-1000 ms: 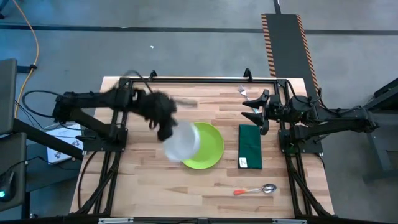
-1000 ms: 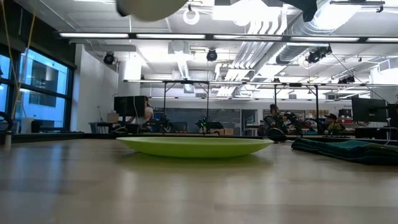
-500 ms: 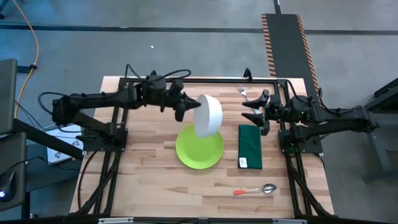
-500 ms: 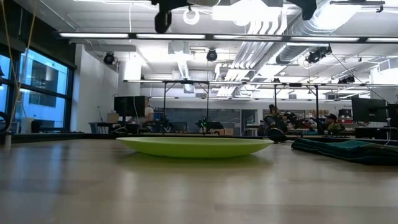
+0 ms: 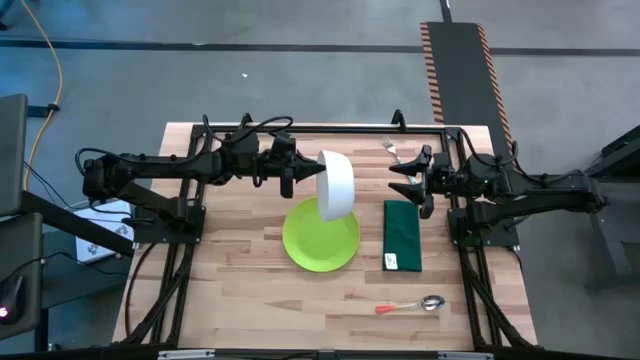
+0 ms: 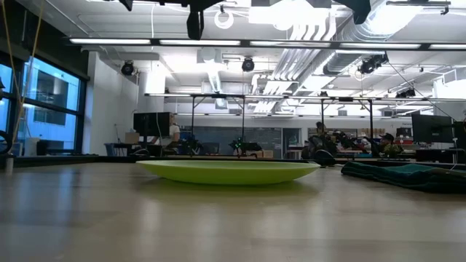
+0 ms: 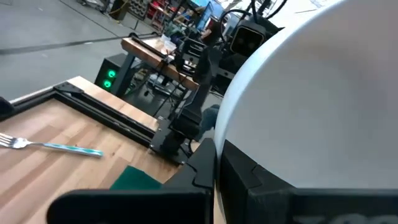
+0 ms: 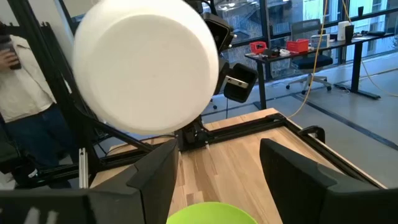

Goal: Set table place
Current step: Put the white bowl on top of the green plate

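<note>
I am watching the left pincer [image 5: 305, 176] gripping the rim of a white bowl [image 5: 336, 184], fingers closed on it, carrying it tipped on its side in the air above the far edge of the lime-green plate [image 5: 320, 238]. The plate is lying near the middle of the desk [image 5: 240, 280].

The overhead camera is showing the dark green napkin [image 5: 402, 234] just beside the plate, the orange-handled spoon [image 5: 410, 305] near the front edge, and the fork [image 5: 391, 148] by the far edge. The right pincer [image 5: 408, 178] is waiting beyond the napkin with its fingers spread apart, holding nothing. Its wrist camera is showing the bowl's rounded underside [image 8: 146, 65].

A pale tag on the napkin is too small to read.
</note>
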Robot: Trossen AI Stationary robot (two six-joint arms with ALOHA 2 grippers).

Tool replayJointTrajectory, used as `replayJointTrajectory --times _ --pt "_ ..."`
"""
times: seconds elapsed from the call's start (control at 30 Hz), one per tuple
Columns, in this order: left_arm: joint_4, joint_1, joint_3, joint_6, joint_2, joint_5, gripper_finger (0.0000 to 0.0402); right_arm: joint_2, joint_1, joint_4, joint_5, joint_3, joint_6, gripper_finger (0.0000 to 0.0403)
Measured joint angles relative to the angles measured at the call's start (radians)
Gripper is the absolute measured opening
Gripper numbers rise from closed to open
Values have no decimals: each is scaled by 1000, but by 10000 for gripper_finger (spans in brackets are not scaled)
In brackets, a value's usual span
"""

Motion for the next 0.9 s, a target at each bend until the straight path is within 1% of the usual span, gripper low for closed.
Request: replayJointTrajectory --times 0.57,0.7,0.73,0.8,0.9 --pt "-68 0 0 2 -1 0 0 0 0 -14 -2 0 0 220" --pt "-107 0 0 3 -9 -1 0 0 0 -14 -2 0 0 220" --pt "-127 0 1 3 -14 -5 0 0 0 -14 -2 0 0 220" --pt "-221 0 17 3 -21 -24 0 0 0 -14 -2 0 0 220" --pt "-461 0 84 8 -16 -61 0 0 0 -14 -1 0 0 220"
